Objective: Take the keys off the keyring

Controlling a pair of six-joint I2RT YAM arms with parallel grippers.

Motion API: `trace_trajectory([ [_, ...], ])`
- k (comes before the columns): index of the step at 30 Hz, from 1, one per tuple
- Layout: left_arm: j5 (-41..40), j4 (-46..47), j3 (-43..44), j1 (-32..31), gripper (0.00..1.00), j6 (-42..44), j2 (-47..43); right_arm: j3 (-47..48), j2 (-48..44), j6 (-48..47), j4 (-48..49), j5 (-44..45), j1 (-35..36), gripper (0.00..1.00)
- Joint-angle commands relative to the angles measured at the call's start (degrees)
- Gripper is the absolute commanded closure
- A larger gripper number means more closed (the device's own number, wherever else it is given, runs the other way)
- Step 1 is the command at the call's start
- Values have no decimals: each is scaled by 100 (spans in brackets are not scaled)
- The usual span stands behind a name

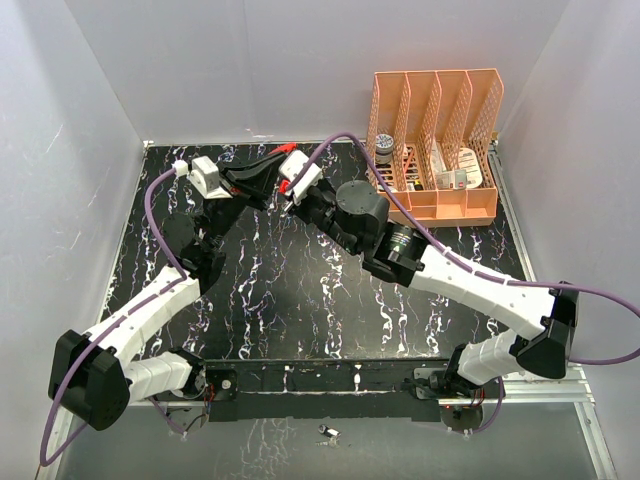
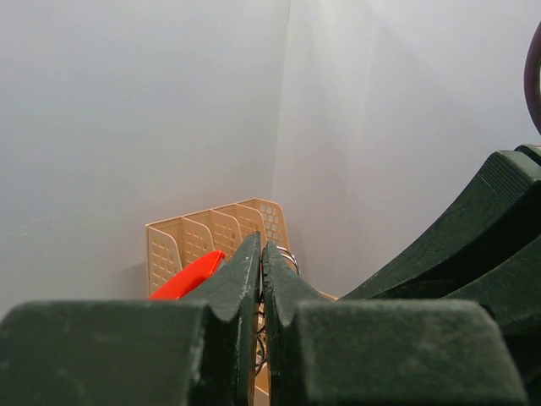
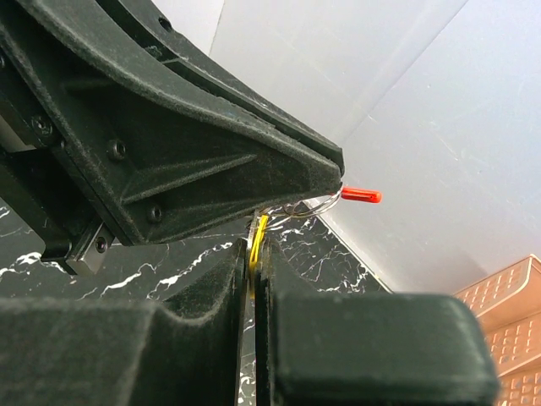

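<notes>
Keyring (image 2: pixel 291 256): thin pale wire loop, pinched in your left gripper (image 2: pixel 261 252), jaws together on it. Red key (image 3: pixel 362 195) sticks out past that gripper's tips. Yellow key (image 3: pixel 258 241) hangs just below them, edge-on, clamped between your right gripper (image 3: pixel 252 254) fingers.

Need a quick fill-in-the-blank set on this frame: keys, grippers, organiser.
1. The left gripper clamps the keyring; the pinched key in the right gripper is ___.
2. The other key, hanging off the keyring, is ___.
3. The file organiser stands at the table's far ___ corner.
Missing: yellow; red; right.
</notes>
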Motion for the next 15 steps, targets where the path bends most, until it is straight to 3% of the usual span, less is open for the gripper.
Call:
trace_trajectory([
  [1,-544,687,225,-5,100,-133,-9,-49,392,413,-730,-1854,427,100],
  [15,-877,177,-84,-5,100,189,-531,-242,-91,209,-771,-1001,426,100],
])
